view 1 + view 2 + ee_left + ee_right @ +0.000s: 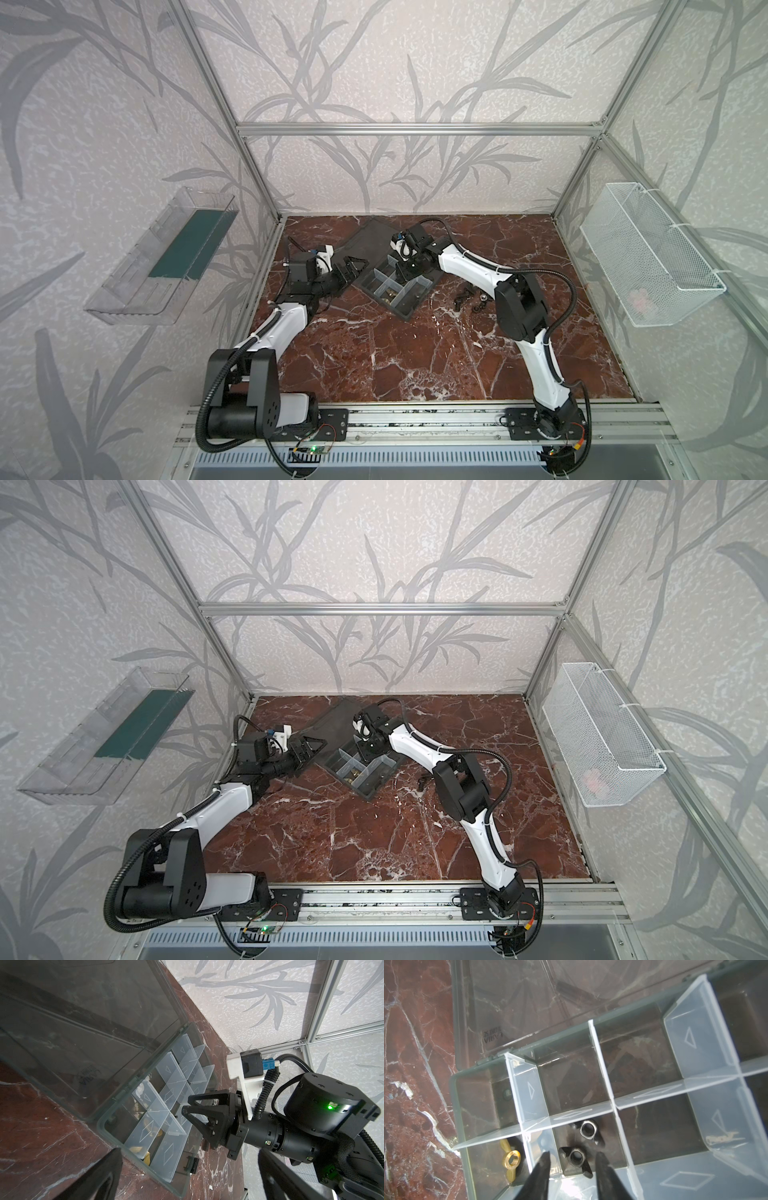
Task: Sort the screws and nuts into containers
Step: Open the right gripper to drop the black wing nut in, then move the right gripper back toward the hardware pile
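While left gripper [356, 266] hovers near open lid [368, 245], jaws spread wide, empty, shallow dark-grey plastic organizer box [409, 312] lies centre. Right gripper [572, 1155] above divider cell [609, 1147]: jaws parted, gripping nothing; dark steel wing nut [576, 1157] lies below in cell. Judged step: drop-off done. Next: reach right for loose dark screws and nuts [471, 299] on red marble table [415, 365]; tiny parts demand exact pinch.

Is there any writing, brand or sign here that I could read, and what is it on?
Organizer box lid: two short lines of dark print, seen reversed, too blurred to read.
Dividers: engraved triangle and diamond outlines, no words.
Nothing else readable.
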`<state>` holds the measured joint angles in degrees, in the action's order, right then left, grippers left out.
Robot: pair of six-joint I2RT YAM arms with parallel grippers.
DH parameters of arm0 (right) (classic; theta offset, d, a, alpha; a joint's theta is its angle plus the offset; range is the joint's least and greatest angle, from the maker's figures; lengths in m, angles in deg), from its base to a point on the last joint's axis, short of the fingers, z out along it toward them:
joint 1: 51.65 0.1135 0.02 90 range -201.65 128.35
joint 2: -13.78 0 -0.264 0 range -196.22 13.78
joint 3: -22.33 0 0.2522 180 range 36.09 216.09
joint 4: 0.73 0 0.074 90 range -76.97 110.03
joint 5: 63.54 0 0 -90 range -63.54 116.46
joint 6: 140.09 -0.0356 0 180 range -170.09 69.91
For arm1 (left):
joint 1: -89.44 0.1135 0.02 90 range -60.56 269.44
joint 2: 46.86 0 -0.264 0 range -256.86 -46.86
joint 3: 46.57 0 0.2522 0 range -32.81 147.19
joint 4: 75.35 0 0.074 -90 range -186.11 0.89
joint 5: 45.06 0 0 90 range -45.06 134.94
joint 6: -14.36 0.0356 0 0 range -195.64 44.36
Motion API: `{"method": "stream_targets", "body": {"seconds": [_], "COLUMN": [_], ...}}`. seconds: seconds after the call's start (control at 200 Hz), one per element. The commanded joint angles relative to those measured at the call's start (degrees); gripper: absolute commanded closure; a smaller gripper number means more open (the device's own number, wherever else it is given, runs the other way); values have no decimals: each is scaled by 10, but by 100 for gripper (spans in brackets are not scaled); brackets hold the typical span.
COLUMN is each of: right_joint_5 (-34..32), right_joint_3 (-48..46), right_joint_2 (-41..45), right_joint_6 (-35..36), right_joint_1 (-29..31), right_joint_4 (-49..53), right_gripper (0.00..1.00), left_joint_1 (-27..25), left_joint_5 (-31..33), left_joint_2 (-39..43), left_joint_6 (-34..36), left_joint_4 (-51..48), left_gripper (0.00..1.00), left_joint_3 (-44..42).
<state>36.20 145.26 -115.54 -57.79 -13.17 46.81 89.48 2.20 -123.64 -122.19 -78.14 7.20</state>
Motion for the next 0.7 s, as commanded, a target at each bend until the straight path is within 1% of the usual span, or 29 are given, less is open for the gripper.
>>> {"method": "stream_targets", "body": {"seconds": [0.0,0.155,0.295,0.415,0.505,0.61,0.695], "right_joint_5": [-21,-32,-32,-26,-44,-64,-81], "right_joint_3": [19,-26,-97,-186,-257,-330,-380], "right_joint_2": [15,85,173,252,307,359,384], "right_joint_6": [12,37,42,17,-5,-28,-55], "right_joint_1": [2,2,-6,-32,-53,-75,-96], "right_joint_4": [35,36,38,37,42,43,54], "right_gripper": [58,56,54,52,52,51,51], "left_joint_1": [-2,-2,-2,-2,-2,-1,-2], "left_joint_5": [-2,-1,1,5,-2,-7,-10], "left_joint_2": [11,10,6,-7,-18,-28,-35], "left_joint_6": [1,1,3,-12,-26,-28,-25], "left_joint_4": [6,6,18,56,80,80,74], "left_gripper": [0,0,0,0,0,0,1], "left_joint_3": [-5,-4,-6,-13,-11,-3,5]}}
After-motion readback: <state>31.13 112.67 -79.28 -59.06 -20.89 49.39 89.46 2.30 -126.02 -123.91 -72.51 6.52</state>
